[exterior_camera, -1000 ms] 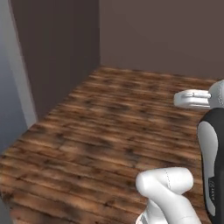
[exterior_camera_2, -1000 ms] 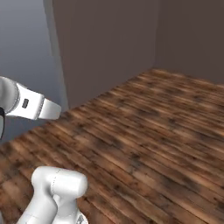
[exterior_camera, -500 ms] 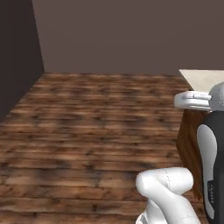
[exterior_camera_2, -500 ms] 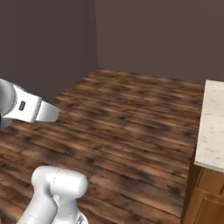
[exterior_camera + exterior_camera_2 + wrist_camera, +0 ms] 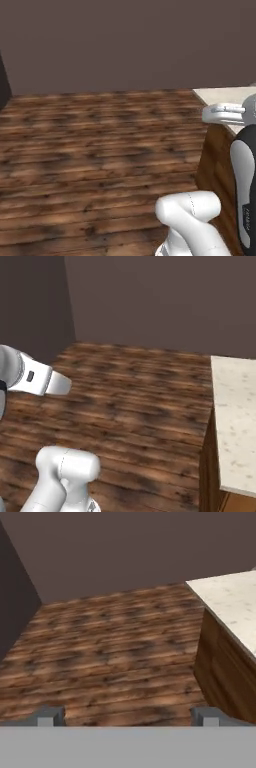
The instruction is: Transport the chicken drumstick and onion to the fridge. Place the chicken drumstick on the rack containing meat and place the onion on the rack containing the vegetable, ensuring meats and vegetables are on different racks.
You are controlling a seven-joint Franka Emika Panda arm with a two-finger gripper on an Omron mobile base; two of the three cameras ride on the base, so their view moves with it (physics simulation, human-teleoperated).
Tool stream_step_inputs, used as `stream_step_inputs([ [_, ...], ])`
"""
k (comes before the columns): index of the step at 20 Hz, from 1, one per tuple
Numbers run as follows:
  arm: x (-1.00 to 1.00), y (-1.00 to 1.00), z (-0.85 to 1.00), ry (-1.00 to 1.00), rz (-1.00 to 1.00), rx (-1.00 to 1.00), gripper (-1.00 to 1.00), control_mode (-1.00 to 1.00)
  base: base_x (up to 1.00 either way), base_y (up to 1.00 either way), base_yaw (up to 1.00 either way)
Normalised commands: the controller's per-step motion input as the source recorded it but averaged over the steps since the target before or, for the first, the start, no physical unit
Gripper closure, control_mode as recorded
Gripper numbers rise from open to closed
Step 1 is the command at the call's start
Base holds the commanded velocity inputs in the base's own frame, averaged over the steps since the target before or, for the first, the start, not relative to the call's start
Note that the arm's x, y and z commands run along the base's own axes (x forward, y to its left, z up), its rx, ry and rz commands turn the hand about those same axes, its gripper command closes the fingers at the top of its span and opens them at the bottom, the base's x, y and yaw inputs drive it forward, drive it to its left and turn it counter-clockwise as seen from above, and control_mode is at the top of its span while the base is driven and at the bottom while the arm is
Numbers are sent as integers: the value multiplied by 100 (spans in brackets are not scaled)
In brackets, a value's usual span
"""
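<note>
the two-finger gripper (image 5: 128, 716) stood wide open and empty above the brown wooden plank floor (image 5: 110, 652), beside the pale speckled stone counter (image 5: 227, 604); the drumstick, probably greasy and soft, was nowhere visible, so i would grip its thick end.

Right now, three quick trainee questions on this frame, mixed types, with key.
1. True or false: the hand holds the onion.
2. The counter in the right base view sits at: A) left edge B) right edge C) centre.
3. Fill in: the floor is made of dark ____ planks.

Key: 1 false, the hand is open with nothing between its fingers. 2 B. 3 wood.
</note>
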Motion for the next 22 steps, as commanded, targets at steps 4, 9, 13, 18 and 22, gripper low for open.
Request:
stream_step_inputs([
  [4,0,0,0,0,0,0,-100,100,82,100,-58],
  [9,0,0,0,0,0,0,-100,100,100,100,-50],
  [13,0,0,0,0,0,0,-100,100,100,94,-38],
  [18,0,0,0,0,0,0,-100,100,100,99,-37],
  [22,0,0,0,0,0,0,-100,100,100,73,-33],
])
